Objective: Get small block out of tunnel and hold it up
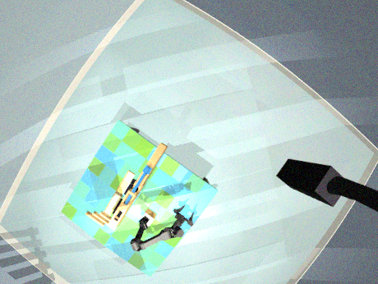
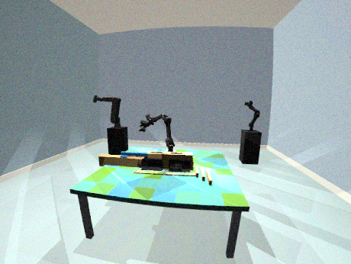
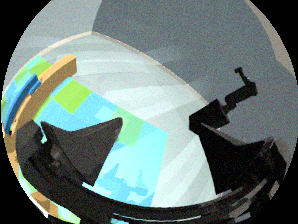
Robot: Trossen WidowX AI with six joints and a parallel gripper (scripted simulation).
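At ten o'clock from the open, empty claw (image 1: 186, 214) (image 2: 143, 123) (image 3: 161, 124) in the top view, the wooden cage (image 1: 128, 180) (image 2: 178, 156) rests on the surface (image 1: 149, 263) (image 2: 145, 194) (image 3: 72, 96); loose rods (image 1: 98, 217) (image 2: 203, 174) lie at its eight o'clock. The block seems hidden inside, though the coarse view leaves its exact spot unclear.

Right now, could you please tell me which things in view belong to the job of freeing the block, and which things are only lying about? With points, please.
For the job:
- the black open gripper (image 1: 186, 214) (image 3: 161, 124)
- the tan wooden tunnel cage (image 2: 178, 156)
- the long blue bar (image 1: 141, 179) (image 3: 21, 104) on it, probably the handle

Just lying about:
- the short tan wooden rods (image 2: 203, 174)
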